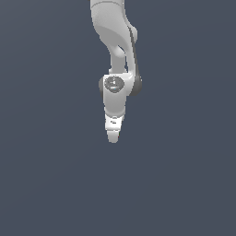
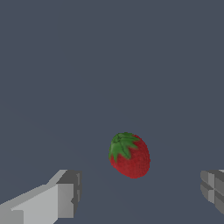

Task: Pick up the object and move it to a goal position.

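The object [image 2: 129, 155] is a small red strawberry with a green leafy top, lying on the dark grey floor; it shows only in the wrist view. There my gripper [image 2: 140, 197] stands open, one grey-tipped finger [image 2: 65, 194] on each side, far apart, with nothing between them. The strawberry lies ahead of the fingertips, nearer the gap's middle than either finger. In the exterior view the white arm hangs down the middle and my gripper [image 1: 113, 136] points at the floor; the strawberry is hidden there.
A flat, dark grey surface [image 1: 184, 184] fills both views. No other object shows.
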`<state>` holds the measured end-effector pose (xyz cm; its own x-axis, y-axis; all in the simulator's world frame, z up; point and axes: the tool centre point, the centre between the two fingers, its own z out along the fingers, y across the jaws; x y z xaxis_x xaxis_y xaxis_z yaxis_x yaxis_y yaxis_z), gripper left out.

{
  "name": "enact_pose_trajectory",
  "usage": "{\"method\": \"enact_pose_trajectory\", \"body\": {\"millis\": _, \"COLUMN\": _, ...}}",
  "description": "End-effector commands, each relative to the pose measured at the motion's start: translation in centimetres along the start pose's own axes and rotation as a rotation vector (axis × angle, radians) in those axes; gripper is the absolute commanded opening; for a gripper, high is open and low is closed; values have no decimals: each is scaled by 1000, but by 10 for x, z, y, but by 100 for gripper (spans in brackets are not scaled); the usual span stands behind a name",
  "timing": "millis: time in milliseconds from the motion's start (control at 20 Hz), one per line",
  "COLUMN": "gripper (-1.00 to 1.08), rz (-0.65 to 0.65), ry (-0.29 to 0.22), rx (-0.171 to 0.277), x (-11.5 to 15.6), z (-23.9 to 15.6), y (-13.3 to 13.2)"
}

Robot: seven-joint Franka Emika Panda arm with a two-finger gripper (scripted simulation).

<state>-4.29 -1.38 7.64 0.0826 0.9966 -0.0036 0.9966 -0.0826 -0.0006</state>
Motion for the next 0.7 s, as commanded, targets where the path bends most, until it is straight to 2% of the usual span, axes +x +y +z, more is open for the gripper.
{"method": "enact_pose_trajectory", "body": {"millis": 0, "gripper": 100, "rz": -34, "ry": 2, "rx": 0, "x": 1, "z": 2, "y": -1}}
{"method": "enact_pose_trajectory", "body": {"millis": 650, "gripper": 100, "rz": -66, "ry": 3, "rx": -1, "x": 1, "z": 12, "y": -2}}
